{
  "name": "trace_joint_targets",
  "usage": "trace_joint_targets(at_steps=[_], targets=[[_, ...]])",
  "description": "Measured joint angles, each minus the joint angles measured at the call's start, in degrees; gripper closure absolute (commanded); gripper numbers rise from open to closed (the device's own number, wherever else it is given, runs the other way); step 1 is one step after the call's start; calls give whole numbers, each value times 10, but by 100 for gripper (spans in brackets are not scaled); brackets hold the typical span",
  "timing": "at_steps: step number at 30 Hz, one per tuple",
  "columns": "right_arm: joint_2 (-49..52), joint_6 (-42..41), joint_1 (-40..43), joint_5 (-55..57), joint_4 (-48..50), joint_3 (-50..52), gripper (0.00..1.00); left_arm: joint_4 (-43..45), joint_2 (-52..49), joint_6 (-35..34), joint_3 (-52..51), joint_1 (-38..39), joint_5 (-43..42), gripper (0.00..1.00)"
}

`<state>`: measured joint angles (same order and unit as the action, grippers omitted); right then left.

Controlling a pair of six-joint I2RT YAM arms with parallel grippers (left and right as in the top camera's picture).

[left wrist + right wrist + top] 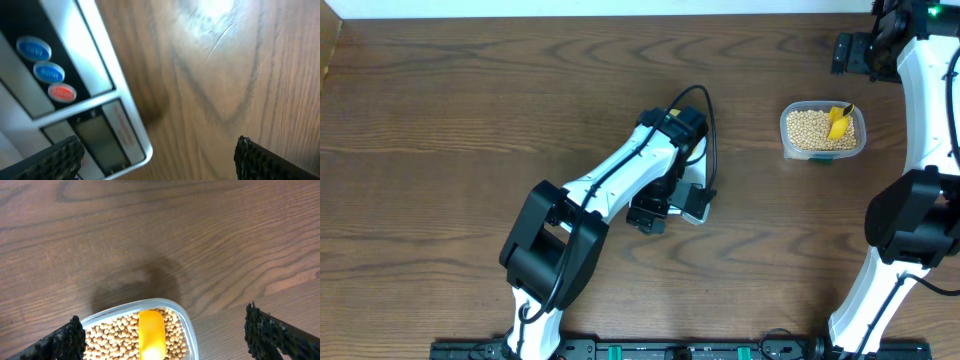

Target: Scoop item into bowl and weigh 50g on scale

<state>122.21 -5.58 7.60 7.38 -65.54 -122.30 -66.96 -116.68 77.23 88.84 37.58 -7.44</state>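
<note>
From above, my left arm lies over the middle of the tabletop. It hides most of the scale; only a white corner peeks out. I cannot see the bowl, and it may be under the arm. The beans sit in a clear tub at about 2 o'clock, well apart from the scale. A yellow scoop is stuck in them. My right arm runs up the right side.

In the left wrist view, the left pincer is spread wide and holds nothing. The scale fills the 9 o'clock side. I can see two blue buttons, a red button and a grey display. I cannot read the display.

In the right wrist view, the right pincer is spread wide too, and it is empty. The tub is at 6 o'clock, just below it, with the scoop stuck in the beans.

I think the beans are small, hard and round, so they will roll and spill if I tip too fast. The scoop looks light and stiff. I would pinch it by its handle, not the cup end, and keep it level.
</note>
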Motion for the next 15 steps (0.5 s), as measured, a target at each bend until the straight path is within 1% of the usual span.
trace_joint_targets(at_steps=[7,15], targets=[[0,0,0,0,0,0,1,5,0,13,-8,16,-11,2],[0,0,0,0,0,0,1,30,0,19,-27,26,1,2]])
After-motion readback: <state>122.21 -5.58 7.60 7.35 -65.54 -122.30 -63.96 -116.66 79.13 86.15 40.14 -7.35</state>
